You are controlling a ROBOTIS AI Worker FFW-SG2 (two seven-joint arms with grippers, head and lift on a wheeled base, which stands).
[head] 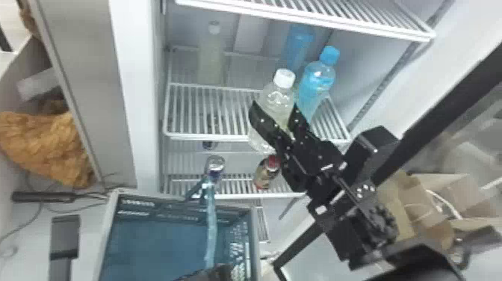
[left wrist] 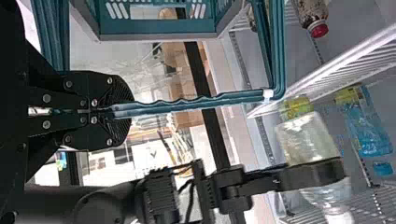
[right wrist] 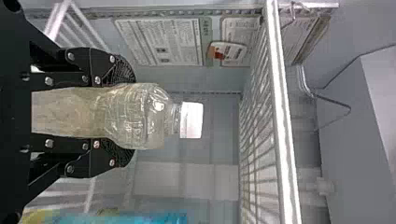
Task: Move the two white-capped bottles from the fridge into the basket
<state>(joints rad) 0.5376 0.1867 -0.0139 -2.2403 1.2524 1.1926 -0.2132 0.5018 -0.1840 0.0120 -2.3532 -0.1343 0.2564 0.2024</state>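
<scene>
In the head view, a white wire middle shelf (head: 209,136) spans the white fridge (head: 129,74). In front of its right half is a clear plastic bottle with a white cap and pale yellowish contents (head: 278,97), tilted in the right tool (head: 274,112); whether its base touches the shelf, I can't tell. The right wrist view shows that grip closely: both black fingers press the bottle's sides, parted by its width, with the neck and cap beyond them. A second white-capped bottle (head: 211,56) stands at the shelf's left rear, and two blue plastic bottles, the nearer blue-capped (head: 317,78), the other (head: 297,45) behind it, are at its right.

Below the shelf are a silver-topped can (head: 215,164) and a brown container with a red cap (head: 267,173). Lower still, in front, is the teal plastic basket (head: 112,231). The left tool (head: 213,274) is at its near side; the left wrist view shows its fingers closed together on the basket's slim teal handle (left wrist: 187,105).

The right wrist view adds printed labels (right wrist: 161,42) on the fridge's inner wall. Out in the room, brown fluffy material (head: 45,145) lies left of the shelf, with cardboard boxes (head: 422,205) to its lower right and dark cables (head: 37,209) on a pale surface (head: 22,254) to its lower left.
</scene>
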